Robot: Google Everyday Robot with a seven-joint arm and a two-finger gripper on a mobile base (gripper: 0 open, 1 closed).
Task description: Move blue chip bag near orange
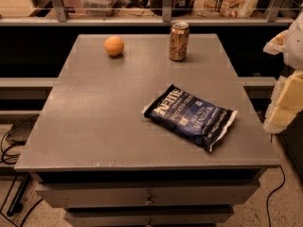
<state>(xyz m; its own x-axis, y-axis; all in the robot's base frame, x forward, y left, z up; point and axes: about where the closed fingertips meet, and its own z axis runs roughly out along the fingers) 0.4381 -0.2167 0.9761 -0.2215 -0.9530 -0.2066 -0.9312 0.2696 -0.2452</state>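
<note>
Opening step, by the look of things: reaching for the bag, with no grasp made. End effector [287,82] at the far right edge of the view, off the right side of the bench [104,117], partly cut by the frame, touching nothing; spread wide open. Blue chip bag [189,118] flat on the right front part of the bench, skewed, white-edged end toward the front right corner, lettered end toward the middle. Orange [114,46] near the back left, well apart from the bag. Gold-tan can [179,41] upright at the back, right of the orange. Next, probably: come in over the bag from the right, pinch the crinkly pack across its narrow width, lift clear, carry back and left in front of the can, and set down just beside the orange without nudging the fruit into a roll.
</note>
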